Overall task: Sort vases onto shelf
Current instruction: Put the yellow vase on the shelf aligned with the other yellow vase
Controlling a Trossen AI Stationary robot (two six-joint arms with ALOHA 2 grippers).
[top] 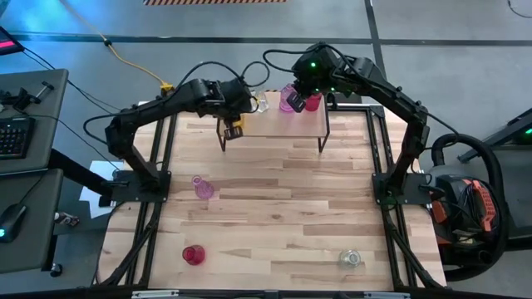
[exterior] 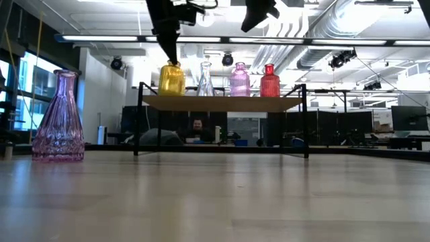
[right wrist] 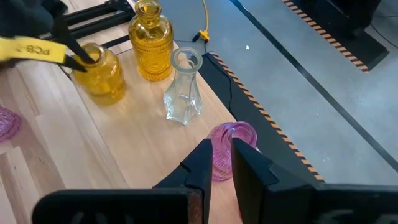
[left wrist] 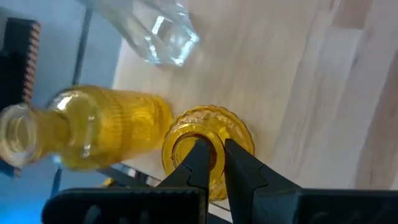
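Observation:
The shelf (top: 274,124) stands at the table's far middle. On it, seen in the low view, are a clear vase (exterior: 205,79), a pink vase (exterior: 240,79) and a red vase (exterior: 269,81). My left gripper (left wrist: 214,152) is shut on a yellow vase (exterior: 171,79) at the shelf's left end, in front of a second yellow vase (right wrist: 151,40). My right gripper (right wrist: 221,155) hangs above the shelf's pink vase (right wrist: 230,146), its fingers a narrow gap apart with nothing between them. My left gripper holds the yellow vase by the rim of its mouth (left wrist: 217,140), one finger inside the neck and one outside. The fingers come from above, slanting down. The vase stands upright with its base (exterior: 171,93) level with the shelf top; whether it rests there I cannot tell.
On the table nearer the front stand a pink vase (top: 202,187) at left, a red vase (top: 193,254) at the near left and a clear vase (top: 351,258) at the near right. Bare wood lies between them and below the shelf.

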